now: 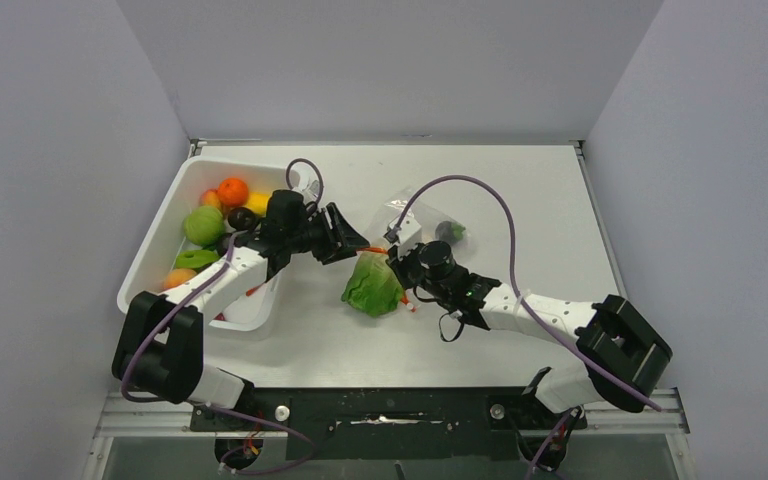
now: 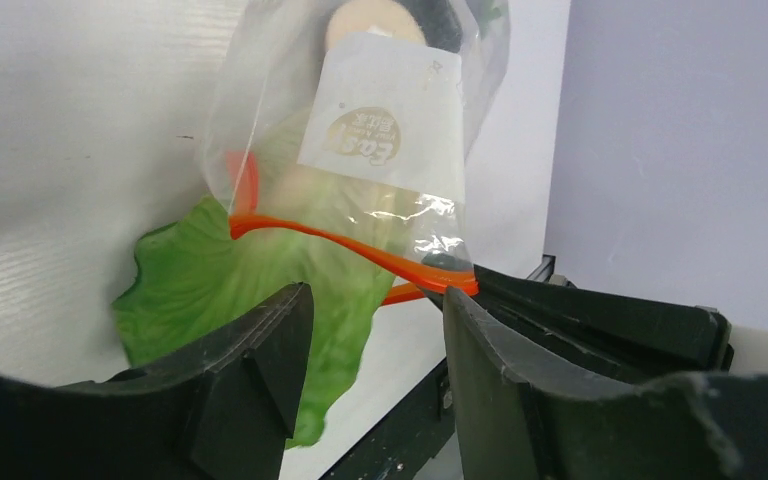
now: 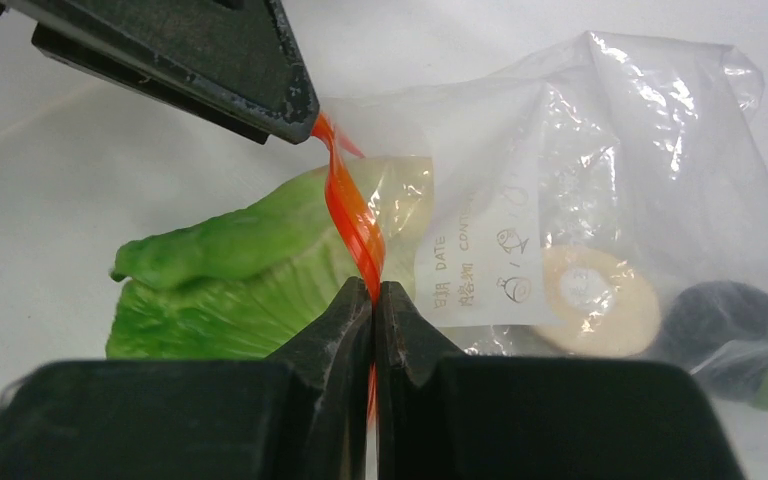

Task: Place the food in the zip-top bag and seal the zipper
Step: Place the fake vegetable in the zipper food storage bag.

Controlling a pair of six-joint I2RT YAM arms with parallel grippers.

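Observation:
The clear zip-top bag (image 1: 422,222) lies at mid-table, with a beige round piece (image 3: 600,300) and a dark plum-like piece (image 3: 730,330) inside. Its red-orange zipper (image 3: 352,210) runs across the green lettuce (image 1: 372,288), which sticks out of the mouth toward me. My right gripper (image 3: 373,292) is shut on one end of the zipper; it also shows in the top view (image 1: 397,262). My left gripper (image 2: 375,340) is open, its jaws apart just short of the lettuce (image 2: 210,280) and the zipper (image 2: 340,243). Neither left fingertip (image 3: 295,100) touches the zipper's far end.
A white bin (image 1: 160,225) at the left holds an orange (image 1: 232,190), a green piece (image 1: 203,225), a yellow piece and other food. The left arm reaches over the bin's right wall. A grey wall stands behind the table.

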